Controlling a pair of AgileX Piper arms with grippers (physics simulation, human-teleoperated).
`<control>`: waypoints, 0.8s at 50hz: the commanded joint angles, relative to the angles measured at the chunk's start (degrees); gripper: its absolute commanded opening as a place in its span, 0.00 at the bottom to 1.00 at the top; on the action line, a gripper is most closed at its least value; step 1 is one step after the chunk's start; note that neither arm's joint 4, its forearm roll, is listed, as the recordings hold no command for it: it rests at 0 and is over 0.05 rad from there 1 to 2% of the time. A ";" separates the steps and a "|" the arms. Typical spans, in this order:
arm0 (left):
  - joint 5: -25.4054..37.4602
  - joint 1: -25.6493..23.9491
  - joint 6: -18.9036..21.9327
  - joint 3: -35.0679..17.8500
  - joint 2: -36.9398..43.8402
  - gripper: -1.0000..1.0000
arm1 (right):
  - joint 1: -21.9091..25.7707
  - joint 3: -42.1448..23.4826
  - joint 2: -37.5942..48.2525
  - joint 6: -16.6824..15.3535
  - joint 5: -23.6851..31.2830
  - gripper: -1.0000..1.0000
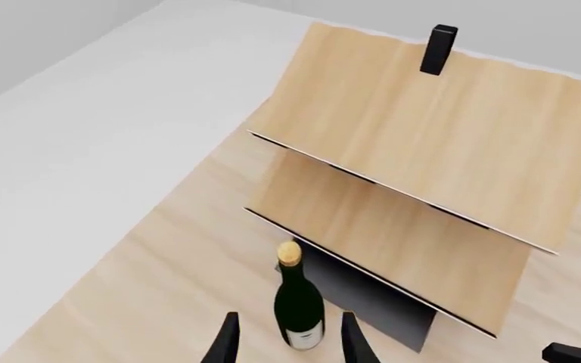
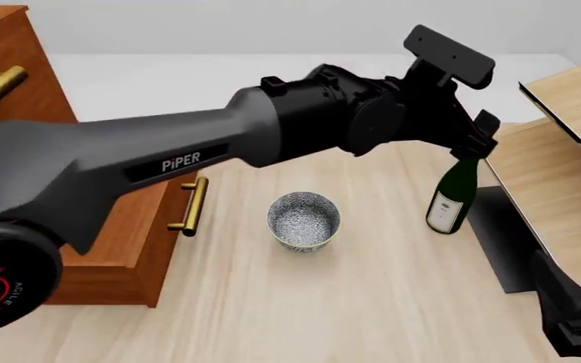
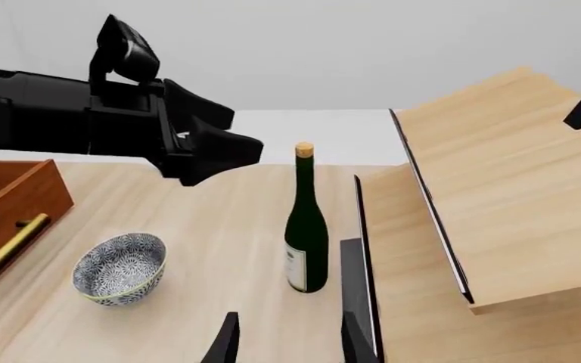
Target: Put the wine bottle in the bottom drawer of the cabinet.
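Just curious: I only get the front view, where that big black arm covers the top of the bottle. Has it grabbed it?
Observer: No. The right wrist view shows the left arm's fingers beside the wine bottle neck, with a gap.
Visitor: Are they open?
Observer: Yes. The left wrist view shows them spread, with the bottle upright ahead of them.
Visitor: Is it corked?
Observer: Yes, a tan cork sits on top.

Glossy green glass wine bottle (image 3: 306, 234) with seemingly paper label; matt pale-wood table (image 2: 371, 302); brass-handled wooden bottom drawer (image 2: 134, 249).
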 commanded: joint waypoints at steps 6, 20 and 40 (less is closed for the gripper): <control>-0.09 1.01 -0.53 -2.46 1.91 1.00 | 0.08 0.00 -0.01 0.01 -0.13 1.00; 1.00 0.74 -1.07 -6.80 5.76 1.00 | 0.08 0.00 0.00 -0.04 0.27 1.00; 2.43 1.34 -1.82 -13.11 10.59 1.00 | -0.16 0.00 0.01 -0.01 0.88 1.00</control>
